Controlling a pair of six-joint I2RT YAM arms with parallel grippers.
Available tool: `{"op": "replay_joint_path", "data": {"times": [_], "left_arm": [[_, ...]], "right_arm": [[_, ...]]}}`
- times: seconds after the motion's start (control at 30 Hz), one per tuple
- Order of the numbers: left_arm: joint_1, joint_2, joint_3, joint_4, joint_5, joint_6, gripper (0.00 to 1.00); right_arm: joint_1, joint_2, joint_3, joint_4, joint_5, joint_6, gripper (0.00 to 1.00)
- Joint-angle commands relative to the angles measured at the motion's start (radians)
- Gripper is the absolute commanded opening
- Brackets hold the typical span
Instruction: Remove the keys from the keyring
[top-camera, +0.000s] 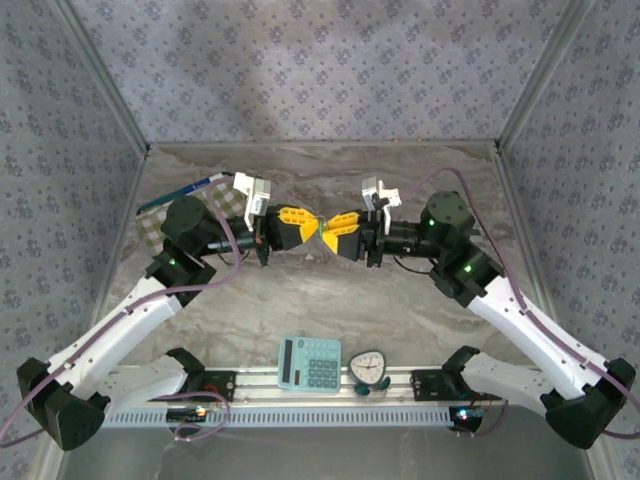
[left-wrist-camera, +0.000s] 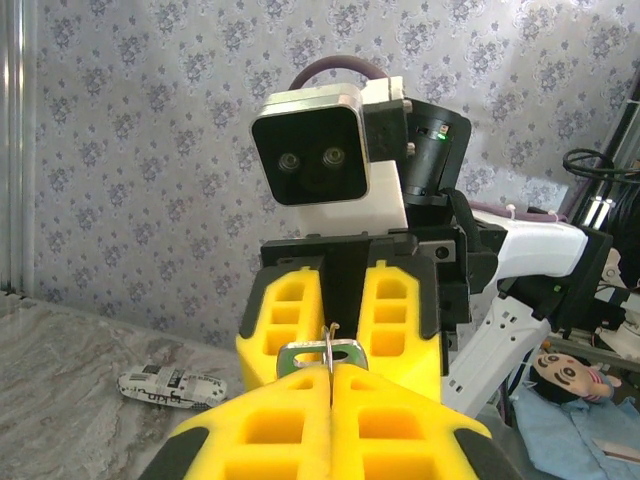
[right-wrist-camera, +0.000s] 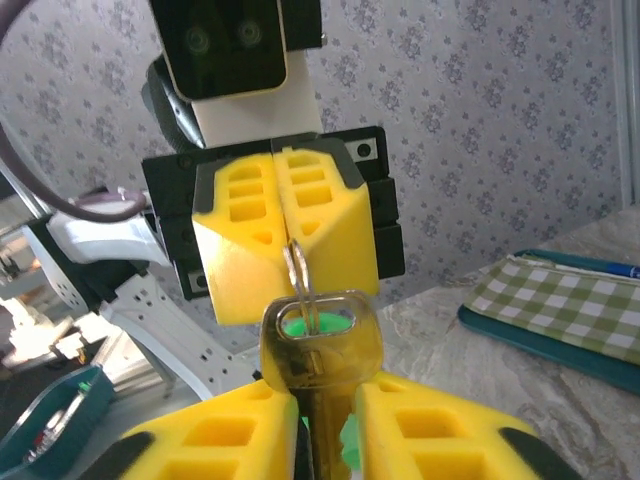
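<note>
Keyring (right-wrist-camera: 296, 268) edge-on, key (right-wrist-camera: 325, 362) blade (tip unseen) hidden between right fingers (right-wrist-camera: 225, 430).

Robot lab test booth. Patterned wall panels (top-camera: 320, 70) at nine, twelve and three o'clock on metal posts (top-camera: 112, 90); marble-look table (top-camera: 320, 310); slotted rail (top-camera: 330, 410) and robot arms (top-camera: 130, 320) at six o'clock.

2 end effectors (top-camera: 305, 228) (top-camera: 335, 230); 1 keyring (right-wrist-camera: 297, 268)

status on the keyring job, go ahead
Left gripper shut on keyring. Right gripper around the key, grip unclear. Key threaded on keyring, both above table. Calculator near the bases, well apart.
</note>
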Motion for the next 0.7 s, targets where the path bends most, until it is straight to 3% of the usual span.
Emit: {"op": "replay_joint_path", "data": {"times": [0.0,0.67], "left_arm": [[-0.012,-0.009,-0.007,-0.019,0.037,0.013,0.00],[-0.010,-0.008,0.010,-0.028,0.035,0.025,0.00]], "right_arm": [[-0.007,0.006,0.010,0.102,-0.036,0.036,0.29],[-0.017,0.014,-0.009,0.146,-0.108,0.084,0.29]]}}
